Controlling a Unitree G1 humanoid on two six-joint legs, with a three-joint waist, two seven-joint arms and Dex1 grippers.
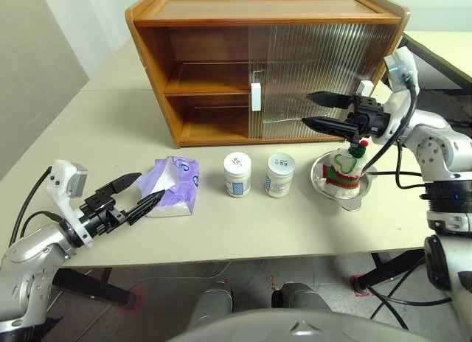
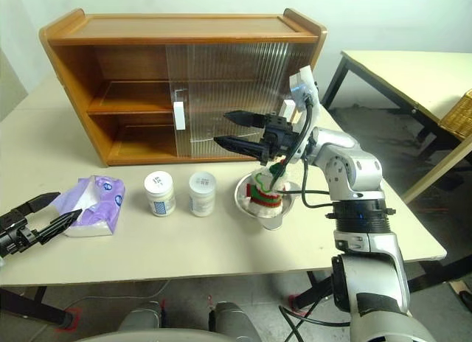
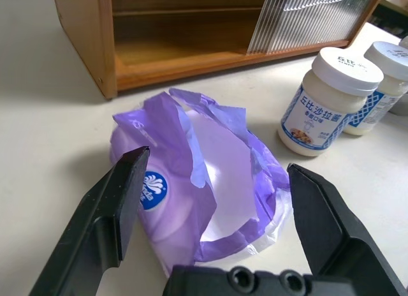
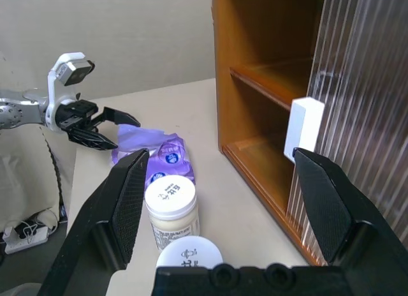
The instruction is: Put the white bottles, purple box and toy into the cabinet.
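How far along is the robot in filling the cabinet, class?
Done: nothing is inside the cabinet. In hand: the open left gripper sits by the purple box, empty. Left: both white bottles and the toy in its bowl.

Beige table [image 1: 110, 128]: cabinet [image 1: 221, 32], purple box [image 1: 177, 181], two white bottles [image 1: 237, 174], bowl [image 1: 322, 176].

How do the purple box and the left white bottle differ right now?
The purple box is soft, crumpled and lies flat; the left white bottle is rigid, round and stands upright. The box is wider, the bottle taller. Both sit on the table, outside the cabinet.
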